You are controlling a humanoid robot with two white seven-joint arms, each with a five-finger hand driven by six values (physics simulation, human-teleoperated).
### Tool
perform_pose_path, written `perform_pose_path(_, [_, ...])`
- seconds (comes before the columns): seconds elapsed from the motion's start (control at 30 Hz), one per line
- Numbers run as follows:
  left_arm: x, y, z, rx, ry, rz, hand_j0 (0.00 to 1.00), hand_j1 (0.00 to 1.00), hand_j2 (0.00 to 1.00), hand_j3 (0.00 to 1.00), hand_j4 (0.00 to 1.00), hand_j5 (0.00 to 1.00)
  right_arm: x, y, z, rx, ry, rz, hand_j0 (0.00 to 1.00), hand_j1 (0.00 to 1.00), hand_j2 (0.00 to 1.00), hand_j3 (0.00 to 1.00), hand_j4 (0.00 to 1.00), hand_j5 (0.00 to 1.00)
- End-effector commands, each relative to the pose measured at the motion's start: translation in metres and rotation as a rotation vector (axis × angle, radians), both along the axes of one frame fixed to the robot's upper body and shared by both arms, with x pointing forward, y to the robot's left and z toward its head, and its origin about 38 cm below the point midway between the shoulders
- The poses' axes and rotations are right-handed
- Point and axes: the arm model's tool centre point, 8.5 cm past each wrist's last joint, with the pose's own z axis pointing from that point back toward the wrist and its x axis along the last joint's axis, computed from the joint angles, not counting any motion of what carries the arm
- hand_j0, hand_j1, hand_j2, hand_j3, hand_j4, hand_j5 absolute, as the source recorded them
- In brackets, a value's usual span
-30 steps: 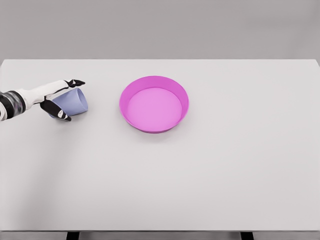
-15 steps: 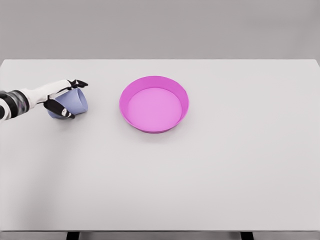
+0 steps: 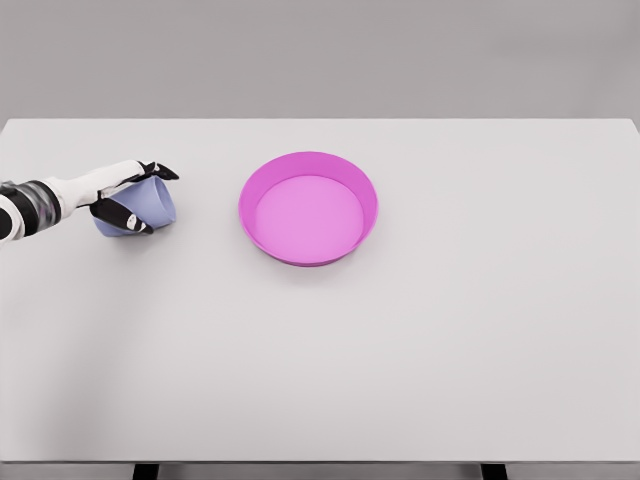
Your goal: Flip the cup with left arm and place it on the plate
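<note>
A pale blue cup (image 3: 148,204) lies on its side at the left of the white table (image 3: 400,340). My left hand (image 3: 132,196) comes in from the left edge and wraps the cup, fingers over its top and thumb under its near side. The cup's mouth end shows, facing right past the fingers. A magenta plate (image 3: 308,207) with a raised rim sits right of the cup, about a hand's width away. The right arm does not show.
The left hand's fingers have curled tighter around the cup, thumb drawing in beneath it. The cup has stayed about where it was. The plate has not moved.
</note>
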Motion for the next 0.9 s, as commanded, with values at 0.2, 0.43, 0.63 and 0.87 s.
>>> perform_pose_path(0.2, [0.000,0.001,0.003,-0.012,-0.006,-0.001,0.79,0.79,0.79,0.79,0.79,0.79,0.000,0.000,0.000,0.000,0.000,-0.001,1.00,1.00,1.00,1.00,1.00,1.00])
perform_pose_path(0.43, [0.000,0.001,0.008,-0.077,-0.004,0.003,0.80,0.80,0.80,0.80,0.80,0.80,0.000,0.000,0.000,0.000,0.001,0.001,1.00,1.00,1.00,1.00,1.00,1.00])
perform_pose_path(0.63, [0.000,0.000,0.011,-0.144,0.004,0.002,0.80,0.80,0.80,0.80,0.80,0.80,0.000,0.000,0.000,0.000,0.000,-0.001,1.00,1.00,1.00,1.00,1.00,1.00])
perform_pose_path(0.87, [0.000,-0.002,0.016,-0.226,0.008,-0.001,0.79,0.79,0.79,0.79,0.79,0.79,0.000,0.000,0.000,0.000,0.000,-0.001,1.00,1.00,1.00,1.00,1.00,1.00])
